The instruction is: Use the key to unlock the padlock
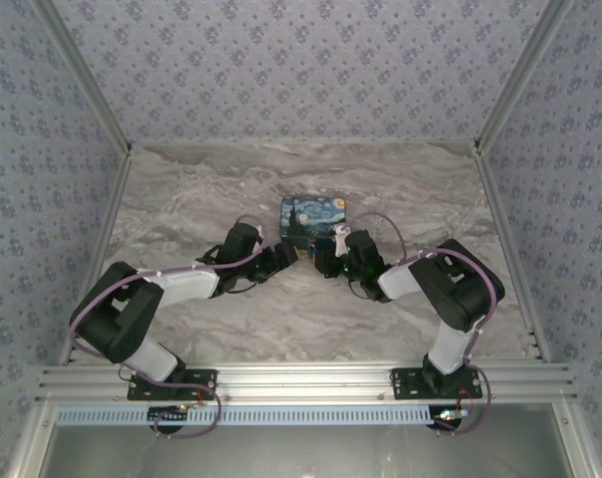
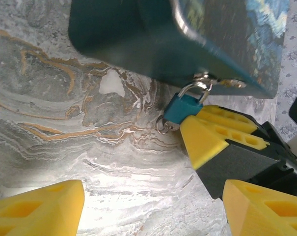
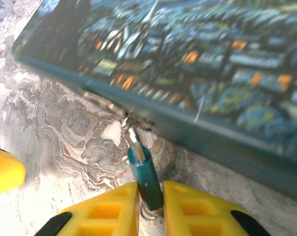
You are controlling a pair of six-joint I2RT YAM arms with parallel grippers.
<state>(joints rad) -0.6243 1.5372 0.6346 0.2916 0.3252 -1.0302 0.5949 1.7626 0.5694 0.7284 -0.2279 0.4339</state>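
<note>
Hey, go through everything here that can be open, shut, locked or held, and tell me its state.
Padlock: shackle closed, body gripped.
Box: lid shut, hasp fastened by the padlock.
Right claw: shut on the padlock.
Left claw: open, empty.
Metal ring at the padlock's base: attached; cannot tell if it's the key.

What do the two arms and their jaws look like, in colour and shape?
Both the left arm and the right arm have white links between bulky black joints, with thin purple cables looping along them. Each stands on a black base plate. The jaws are bright yellow wedges with rectangular cut-outs, mounted on black bodies.
</note>
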